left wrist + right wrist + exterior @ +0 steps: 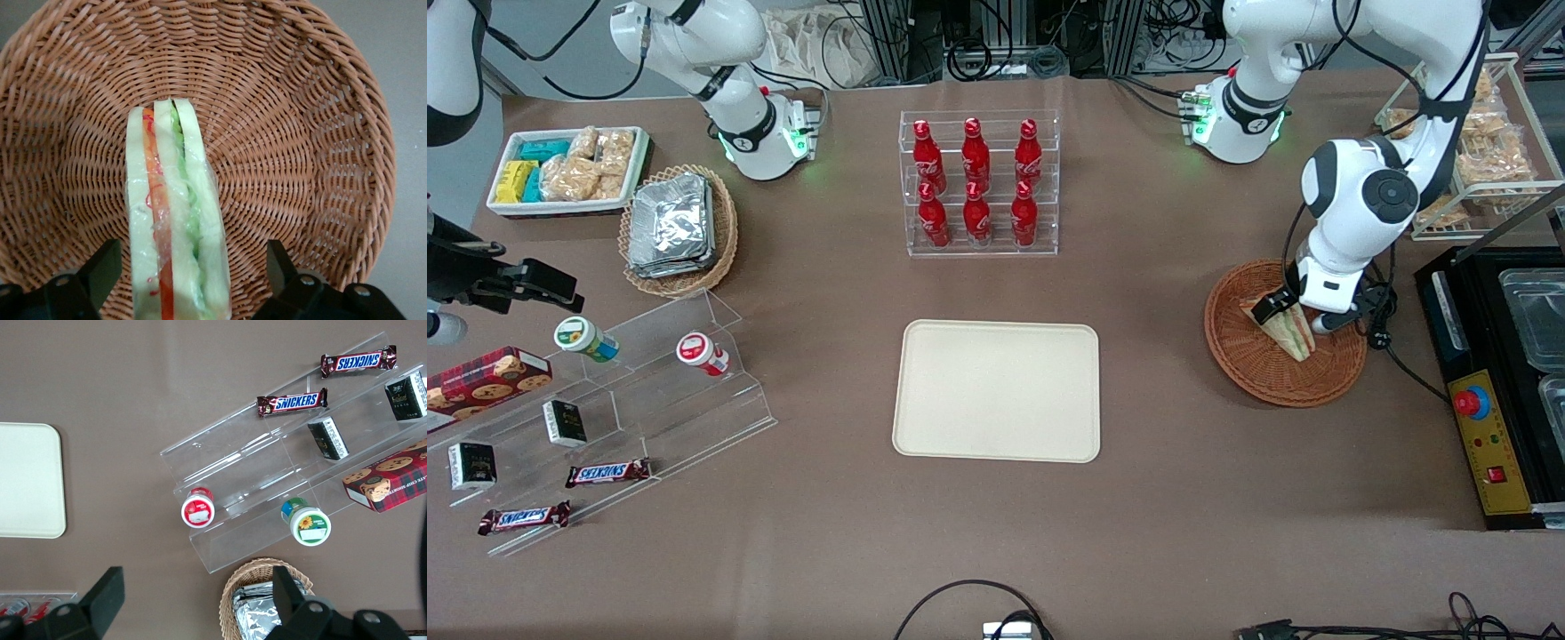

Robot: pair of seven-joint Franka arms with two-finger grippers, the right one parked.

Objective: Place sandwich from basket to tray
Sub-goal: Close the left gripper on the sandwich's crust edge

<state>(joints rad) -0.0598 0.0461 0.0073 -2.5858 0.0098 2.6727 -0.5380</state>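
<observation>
The sandwich (1291, 329), a clear-wrapped wedge of white bread with green and orange-red filling, lies in the reddish-brown wicker basket (1254, 360) toward the working arm's end of the table. My left gripper (1303, 313) is above the basket, open, with one finger on each side of the sandwich and a gap to each. In the left wrist view the sandwich (175, 220) stands between the two dark fingertips (101, 267), on the basket's weave (300, 133). The cream-beige tray (997, 390) lies flat at the table's middle, with nothing on it.
A clear rack of red bottles (978, 182) stands farther from the front camera than the tray. A black machine (1494, 391) sits beside the basket at the table's edge. A tan basket of foil packs (676, 227), a white snack bin (565, 169) and an acrylic snack stand (605, 400) lie toward the parked arm's end.
</observation>
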